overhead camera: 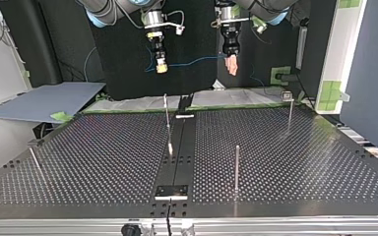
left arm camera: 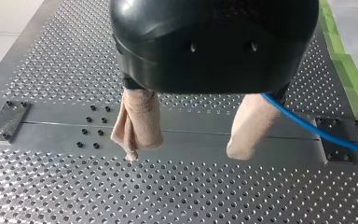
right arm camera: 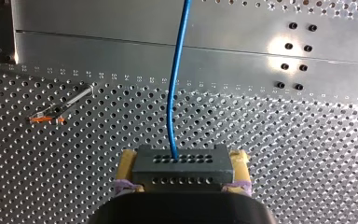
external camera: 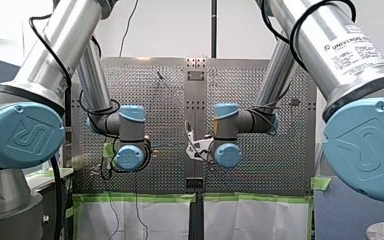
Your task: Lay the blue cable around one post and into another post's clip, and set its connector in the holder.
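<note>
Above the perforated table (right arm camera: pixel 307 163), the right gripper (right arm camera: pixel 184 163) is clamping the rigid black connector (right arm camera: pixel 182 171) between yellow pads, while the thin, limp, probably light blue cable (right arm camera: pixel 177 70) is running past the left gripper (left arm camera: pixel 189 149), whose beige fingers (left arm camera: pixel 140 121) are standing apart, making the connector the likeliest sure hold.

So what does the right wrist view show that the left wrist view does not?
Only the right wrist view shows the black connector held by my right gripper, whose fingers are yellow, and a post with an orange tip. Only the left wrist view shows my left gripper, its beige fingers spread apart, and green tape. Both show the blue cable and the perforated table.
</note>
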